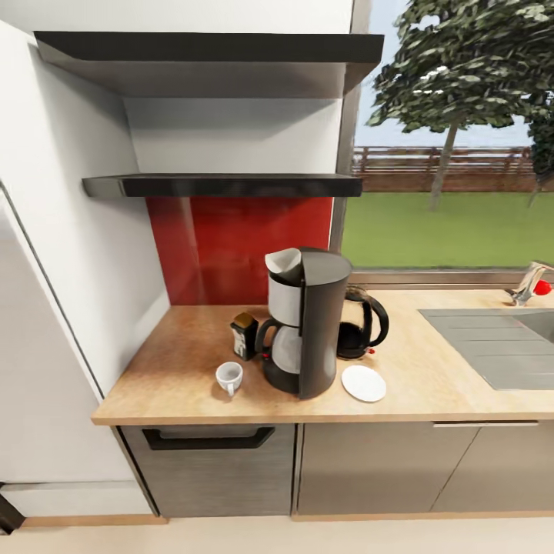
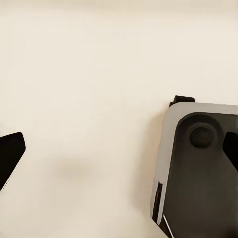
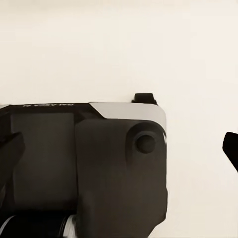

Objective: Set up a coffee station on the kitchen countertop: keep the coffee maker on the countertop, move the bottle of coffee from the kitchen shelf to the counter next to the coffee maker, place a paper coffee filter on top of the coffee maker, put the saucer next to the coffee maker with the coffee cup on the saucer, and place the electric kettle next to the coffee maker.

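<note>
Wooden countertop: kettle behind coffee maker, sink rightward.

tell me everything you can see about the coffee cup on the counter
The coffee cup is small, white and glossy, like ceramic, and looks empty. It stands upright on the bare wooden countertop, tilted slightly in the view, with a handle towards the front. It sits left of the coffee maker and in front of the bottle of coffee, touching neither. It is not on the saucer, which lies on the maker's other side.
</note>
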